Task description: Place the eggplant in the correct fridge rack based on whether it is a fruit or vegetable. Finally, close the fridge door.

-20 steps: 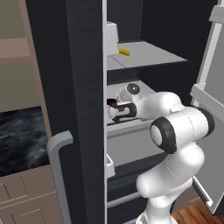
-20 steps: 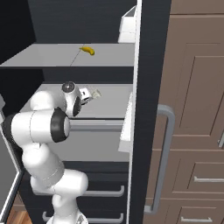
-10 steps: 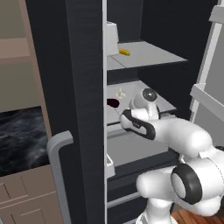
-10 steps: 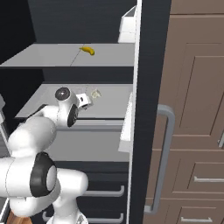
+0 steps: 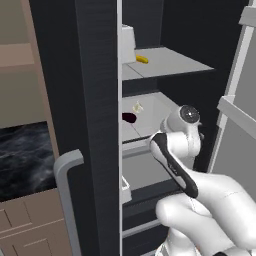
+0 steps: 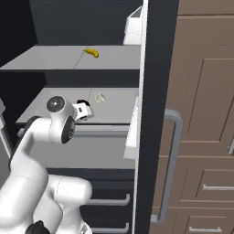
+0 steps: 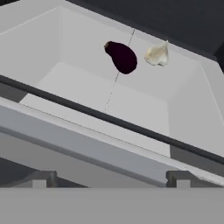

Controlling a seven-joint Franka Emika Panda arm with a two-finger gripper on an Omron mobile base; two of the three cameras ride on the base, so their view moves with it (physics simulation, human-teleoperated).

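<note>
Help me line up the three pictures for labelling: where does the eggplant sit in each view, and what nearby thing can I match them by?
Left base view: the eggplant lies on the fridge rack, just right of the dark door edge.
Right base view: a dark sliver behind the arm's wrist, mostly hidden.
Hand view: upper middle, lying on the rack.
Shared landmark: the pale garlic-like item beside it.

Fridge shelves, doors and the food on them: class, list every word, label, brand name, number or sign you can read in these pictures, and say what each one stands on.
None: no readable text anywhere.
The eggplant, the garlic beside it, the banana, the fridge rack and the fridge door are all plain, with no label or sign.
</note>
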